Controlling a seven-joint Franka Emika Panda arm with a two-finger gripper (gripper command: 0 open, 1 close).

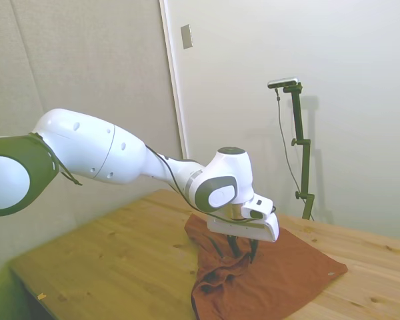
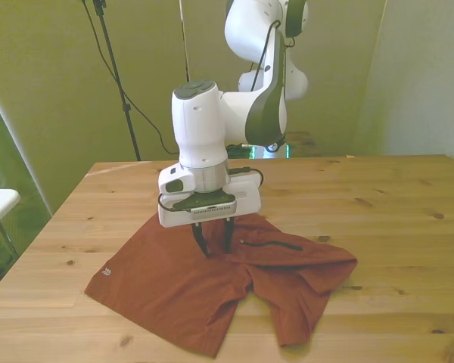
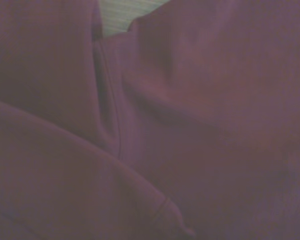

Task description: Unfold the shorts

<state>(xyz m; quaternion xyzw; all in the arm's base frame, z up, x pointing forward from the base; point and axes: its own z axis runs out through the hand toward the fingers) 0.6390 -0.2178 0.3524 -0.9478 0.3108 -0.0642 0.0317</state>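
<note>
Filling nearly the whole wrist view, the shorts (image 3: 190,125) show as soft rust-brown cloth in overlapping folds, with a stitched seam running down one crease and a rolled hem edge poking out near a fold; a small sliver of pale counter (image 3: 122,15) shows past the cloth. The view is dim and soft, so finer detail cannot be made out.

From the front view, the shorts (image 2: 181,283) lie on the wooden counter (image 2: 378,204) toward its near edge, still partly folded. The part toward the front view's left lies fairly flat, with a tiny pale mark near its outer corner. The part toward the front view's right is bunched and doubled over, a flap hanging toward the near edge, and a thin dark zipper runs across the top layer.

The gripper (image 2: 214,243) points straight down over the middle of the garment, its dark fingers (image 2: 202,242) set narrowly apart with their tips down in the fabric. The cloth rises slightly toward them, and they do not yet appear to pinch it, though the contact itself is hard to see.

In the side view, the shorts (image 1: 287,267) spread across the counter (image 1: 107,260), crumpled in the near part and flatter beyond, with the gripper (image 1: 243,250) down in the rumpled middle.
</note>
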